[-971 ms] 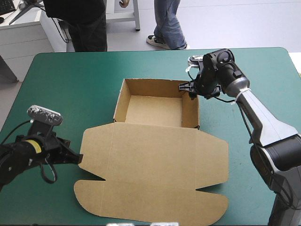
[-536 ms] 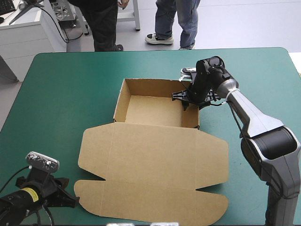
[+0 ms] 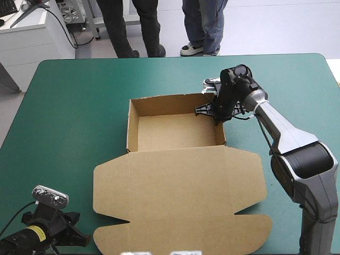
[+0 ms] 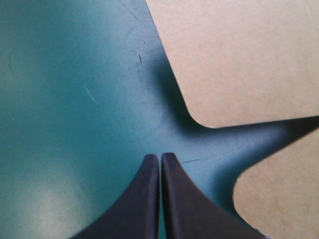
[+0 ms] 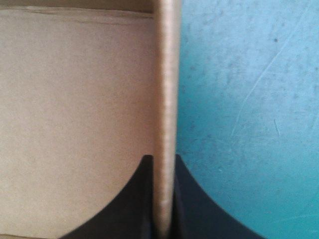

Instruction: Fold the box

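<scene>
The right gripper (image 5: 163, 159) clamps a wall of the box (image 5: 75, 124) between its fingers, while the left gripper (image 4: 160, 157) has its fingers pressed together, the lid (image 4: 239, 59) just ahead.

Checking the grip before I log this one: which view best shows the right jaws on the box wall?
The right wrist view: the box wall stands edge-on, pinched between the right jaws. In the high view the contact is too small to judge. The left wrist view shows only the lid's flaps, not the wall.
</scene>
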